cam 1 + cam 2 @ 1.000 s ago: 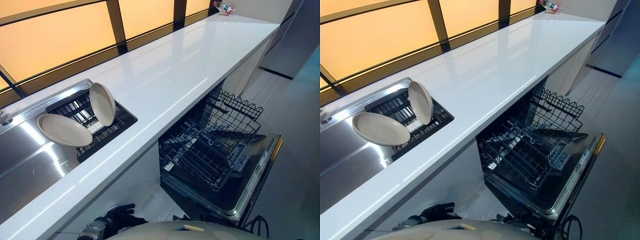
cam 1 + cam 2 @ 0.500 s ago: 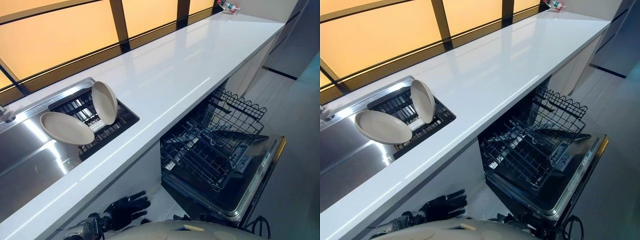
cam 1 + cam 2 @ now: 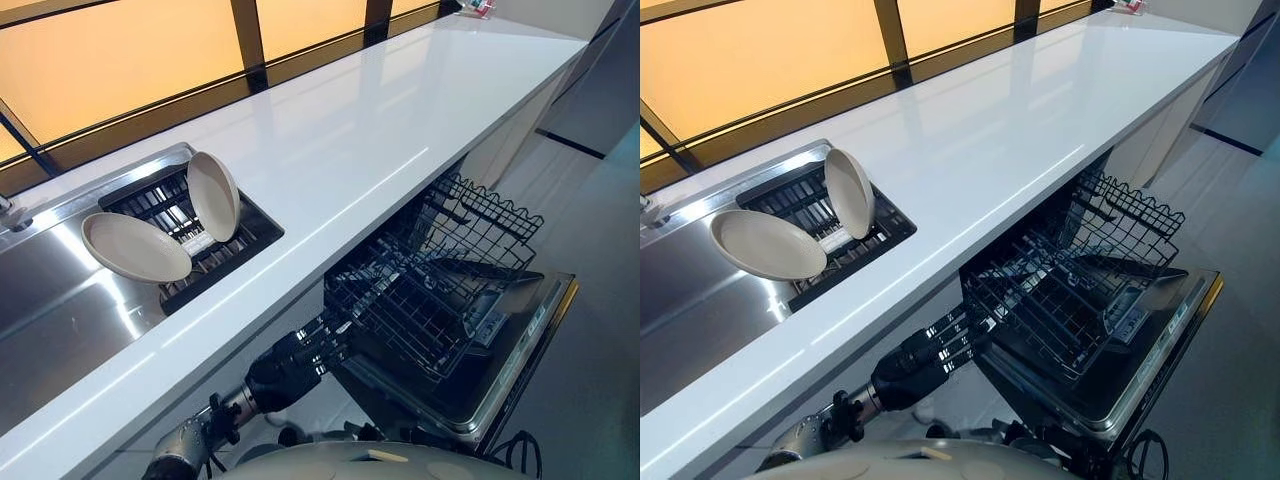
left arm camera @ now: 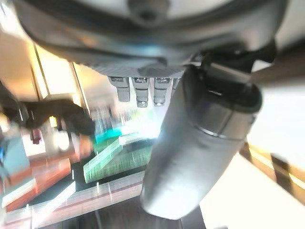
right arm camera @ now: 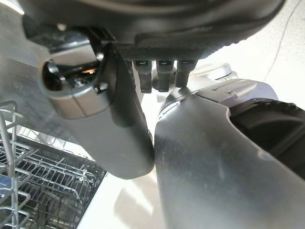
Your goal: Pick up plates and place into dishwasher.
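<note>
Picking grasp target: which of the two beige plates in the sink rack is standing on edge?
The right-hand beige round plate, upright in the black sink rack. The other beige plate leans tilted beside it.

Counter (image 3: pixel 380 120) runs from near left to far right, with the window (image 3: pixel 120 70) behind it along its far edge. Sink (image 3: pixel 60 300) is set into the counter at left; drying rack (image 3: pixel 215 250) sits in its right part. Two plates in the rack: upright plate (image 3: pixel 214 196) stands on edge, tilted plate (image 3: pixel 136 247) leans just left of it (contact between them unclear). Dishwasher (image 3: pixel 520 350) is below the counter at right, door down, lower basket (image 3: pixel 430 290) pulled out over the door. Left hand (image 3: pixel 290 362) is below the counter edge, just left of the basket.
</note>
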{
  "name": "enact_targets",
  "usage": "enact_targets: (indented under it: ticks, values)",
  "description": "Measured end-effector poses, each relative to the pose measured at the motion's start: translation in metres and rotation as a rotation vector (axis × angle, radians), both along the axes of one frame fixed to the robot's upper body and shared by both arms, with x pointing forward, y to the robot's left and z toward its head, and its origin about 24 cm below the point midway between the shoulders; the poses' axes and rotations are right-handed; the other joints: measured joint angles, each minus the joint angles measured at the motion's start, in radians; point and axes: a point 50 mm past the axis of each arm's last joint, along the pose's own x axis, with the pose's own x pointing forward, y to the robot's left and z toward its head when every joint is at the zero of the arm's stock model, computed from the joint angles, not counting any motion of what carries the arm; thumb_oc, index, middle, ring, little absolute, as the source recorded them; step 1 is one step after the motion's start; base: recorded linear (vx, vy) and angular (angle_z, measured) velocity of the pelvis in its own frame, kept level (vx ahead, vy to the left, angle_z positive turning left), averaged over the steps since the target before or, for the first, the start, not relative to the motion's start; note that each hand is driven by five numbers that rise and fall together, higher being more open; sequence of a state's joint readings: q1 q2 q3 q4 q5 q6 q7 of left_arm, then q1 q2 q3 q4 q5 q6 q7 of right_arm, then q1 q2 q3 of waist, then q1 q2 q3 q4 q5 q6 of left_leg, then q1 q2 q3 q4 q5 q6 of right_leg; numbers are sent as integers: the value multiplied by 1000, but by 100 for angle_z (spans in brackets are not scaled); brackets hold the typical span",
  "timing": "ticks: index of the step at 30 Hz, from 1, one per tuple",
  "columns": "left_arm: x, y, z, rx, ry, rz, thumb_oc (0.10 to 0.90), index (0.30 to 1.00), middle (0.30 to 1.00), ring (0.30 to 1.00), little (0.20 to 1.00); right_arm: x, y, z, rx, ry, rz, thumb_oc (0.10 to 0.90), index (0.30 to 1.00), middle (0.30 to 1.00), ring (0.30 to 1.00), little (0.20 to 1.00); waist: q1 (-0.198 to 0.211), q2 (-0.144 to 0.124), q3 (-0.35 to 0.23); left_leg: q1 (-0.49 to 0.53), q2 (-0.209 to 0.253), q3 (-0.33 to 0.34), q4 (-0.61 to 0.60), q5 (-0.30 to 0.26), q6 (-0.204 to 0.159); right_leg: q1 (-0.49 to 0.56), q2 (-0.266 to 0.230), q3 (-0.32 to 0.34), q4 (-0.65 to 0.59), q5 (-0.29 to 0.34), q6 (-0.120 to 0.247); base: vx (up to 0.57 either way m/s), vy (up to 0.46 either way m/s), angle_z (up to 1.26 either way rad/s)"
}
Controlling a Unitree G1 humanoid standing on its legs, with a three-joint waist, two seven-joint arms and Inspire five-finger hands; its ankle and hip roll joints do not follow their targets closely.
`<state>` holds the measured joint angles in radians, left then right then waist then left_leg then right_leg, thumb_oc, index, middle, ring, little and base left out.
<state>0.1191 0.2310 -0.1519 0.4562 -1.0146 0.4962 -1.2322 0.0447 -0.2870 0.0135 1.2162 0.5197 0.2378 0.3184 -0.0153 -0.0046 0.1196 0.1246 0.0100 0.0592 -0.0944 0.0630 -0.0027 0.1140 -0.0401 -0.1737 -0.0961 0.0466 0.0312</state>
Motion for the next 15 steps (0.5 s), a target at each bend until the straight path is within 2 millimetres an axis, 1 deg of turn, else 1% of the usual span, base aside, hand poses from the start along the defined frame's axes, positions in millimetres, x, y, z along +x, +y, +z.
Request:
enact_targets:
  ticks: [1, 2, 4, 7, 9, 10, 12, 13, 15]
  values:
    - [3, -6, 10, -53, -46, -22, 800, 900, 900, 900, 900, 0, 0, 0, 1, 0, 0, 800, 900, 900, 900, 900, 2, -2, 1, 0, 0, -1, 0, 0, 0, 0, 0, 0, 0, 0, 0, 0, 0, 0]
    - [5, -9, 14, -83, -67, -35, 800, 900, 900, 900, 900, 1, 0, 0, 1, -1, 1, 800, 900, 900, 900, 900, 1, -2, 1, 0, -1, -1, 0, 0, 0, 0, 0, 0, 0, 0, 0, 0, 0, 0]
    - [9, -23, 32, -161, -136, -96, 800, 900, 900, 900, 900, 2, 1, 0, 2, -5, 3, 800, 900, 900, 900, 900, -2, -2, 3, -1, -1, -2, 0, 0, 0, -1, 0, 0, 0, 0, 0, 0, 0, 0]
    - [16, -38, 53, -278, -194, -146, 800, 900, 900, 900, 900, 6, 1, 0, 1, -12, 16, 800, 900, 900, 900, 900, -13, -2, 3, -4, -2, -3, 0, 0, 1, -2, 0, 1, 0, 0, 0, -3, 3, 1]
    - [24, -48, 76, -375, -247, -169, 800, 900, 900, 900, 900, 7, 2, 1, -1, -14, 23, 800, 900, 900, 900, 900, -19, -2, 3, -8, -2, -9, 0, 2, 1, -4, 0, 0, 0, 0, 0, -1, 3, 5]
    - [26, -51, 82, -402, -261, -172, 800, 900, 900, 900, 900, 9, 2, 1, -1, -17, 26, 800, 900, 900, 900, 900, -20, -2, 3, -8, -3, -9, 0, 2, 1, -4, 0, 0, 0, 0, 0, 0, 0, 0]
    - [34, -57, 107, -478, -330, -171, 800, 900, 900, 900, 900, 9, 3, 1, -3, -14, 27, 800, 900, 900, 900, 900, -22, -2, 3, -8, -3, -9, 0, 3, 1, -4, 0, 0, 0, 0, 0, 0, 0, 0]
    - [40, -60, 125, -507, -392, -165, 800, 900, 900, 900, 900, 8, 3, 0, -5, -12, 27, 800, 900, 900, 900, 900, -23, -2, 3, -12, -3, -10, 0, 3, 1, -4, -1, -1, 0, 0, 0, 0, 0, 0]
    - [46, -62, 143, -521, -458, -143, 800, 900, 900, 900, 900, 9, 3, 0, -9, -11, 27, 800, 900, 900, 900, 900, -27, -2, 3, -13, -4, -10, 0, 2, 1, -4, -1, -1, 0, 0, 0, 0, 0, 0]
